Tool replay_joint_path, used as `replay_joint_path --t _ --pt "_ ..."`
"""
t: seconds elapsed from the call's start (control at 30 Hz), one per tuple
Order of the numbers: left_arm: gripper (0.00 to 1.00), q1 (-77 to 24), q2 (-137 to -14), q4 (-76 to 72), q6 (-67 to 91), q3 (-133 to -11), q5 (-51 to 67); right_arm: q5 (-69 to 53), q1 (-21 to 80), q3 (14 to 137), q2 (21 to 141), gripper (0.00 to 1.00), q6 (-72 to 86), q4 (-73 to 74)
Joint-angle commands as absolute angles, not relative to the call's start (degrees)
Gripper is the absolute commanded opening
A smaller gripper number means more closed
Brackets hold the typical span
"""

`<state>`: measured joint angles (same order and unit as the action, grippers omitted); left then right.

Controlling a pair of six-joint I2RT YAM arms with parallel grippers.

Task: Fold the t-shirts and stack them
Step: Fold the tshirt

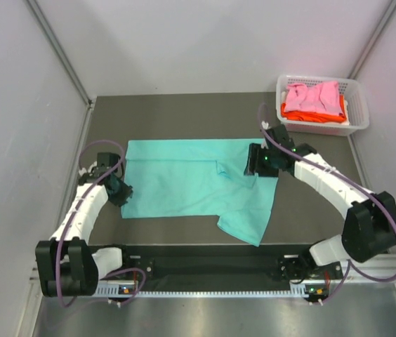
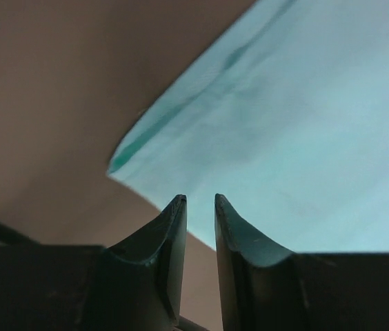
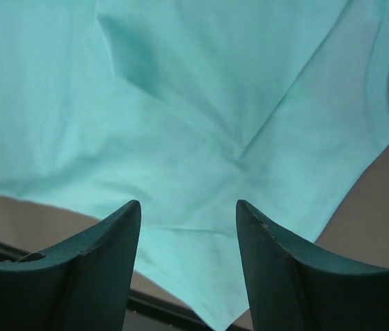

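The left arm rises from its base at the near left corner, runs along the table's left side and bends inward at the wrist, so the left gripper (image 1: pixel 119 191) sits low at the left edge of the soft plain teal cloth t-shirt (image 1: pixel 184 182). In the left wrist view its two dark fingers stand only a narrow slit apart, with nothing caught between them. The shirt's hemmed corner lies just beyond the tips, and whether they touch the cloth cannot be told. The right arm goes from its base at the near right corner out to a raised elbow on the right, and its forearm then reaches back toward the middle. This puts the right gripper (image 1: pixel 256 163) over the shirt's upper right part. Its fingers are spread wide and released, gripping nothing. The right wrist view shows creased teal cloth spread beneath and beyond them, with folds meeting just ahead of the gap. The shirt lies mostly flat across the middle of the dark table (image 1: pixel 184 112), with its lower right part slanting toward the near edge. At the far right corner a white plastic lattice basket (image 1: pixel 358 105) holds a pink cloth t-shirt (image 1: pixel 310 95) on top of a bright orange cloth t-shirt (image 1: pixel 310 112), well apart from both grippers.
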<state>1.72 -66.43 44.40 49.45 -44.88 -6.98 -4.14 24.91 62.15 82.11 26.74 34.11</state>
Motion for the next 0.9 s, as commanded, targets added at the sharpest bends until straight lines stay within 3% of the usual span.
replay_joint_path --t 0.0,0.23,0.5,0.87 --pt "0.28 1.8 -63.6 49.8 58.3 -41.3 -13.9 -12.6 26.4 56.0 77.9 0.59 32.4 35.1" --pt "0.25 4.9 -67.9 48.1 57.3 -40.6 -17.1 -16.4 24.5 43.3 67.8 0.66 37.2 34.1" --pt "0.26 6.4 -73.0 46.0 58.8 -38.7 -14.8 -17.0 20.0 39.5 61.5 0.68 37.6 35.2" --pt "0.36 6.5 -73.8 43.2 57.4 -37.0 -11.6 -13.6 18.5 33.7 59.9 0.82 40.2 37.0"
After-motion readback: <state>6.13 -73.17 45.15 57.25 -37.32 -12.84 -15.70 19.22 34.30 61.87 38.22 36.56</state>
